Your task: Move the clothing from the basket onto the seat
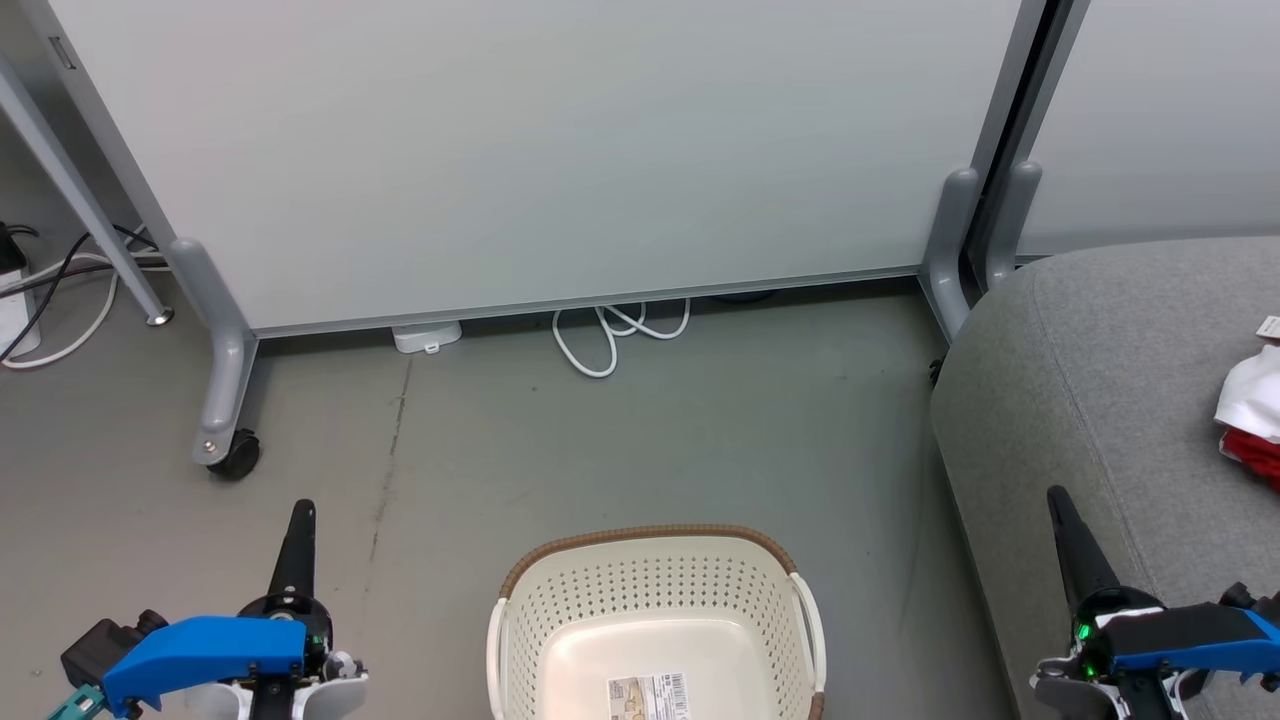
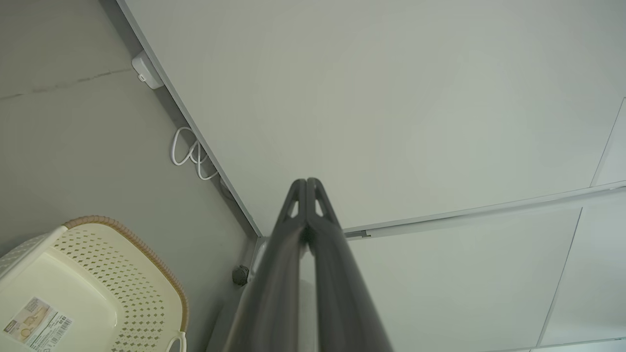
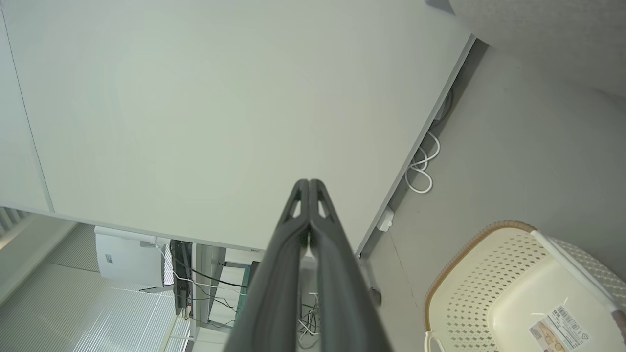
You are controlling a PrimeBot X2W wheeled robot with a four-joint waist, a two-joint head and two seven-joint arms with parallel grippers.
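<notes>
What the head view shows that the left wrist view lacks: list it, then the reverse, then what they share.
Head view adds: the grey seat with red and white clothing lying on it, the right gripper, shut, and a black caster.
Left wrist view adds: a pale rail crossing the partition higher up.
Shared: the basket with its label sticker and no clothing seen inside, the coiled white cable on the floor, the partition, and the left gripper, shut.
</notes>
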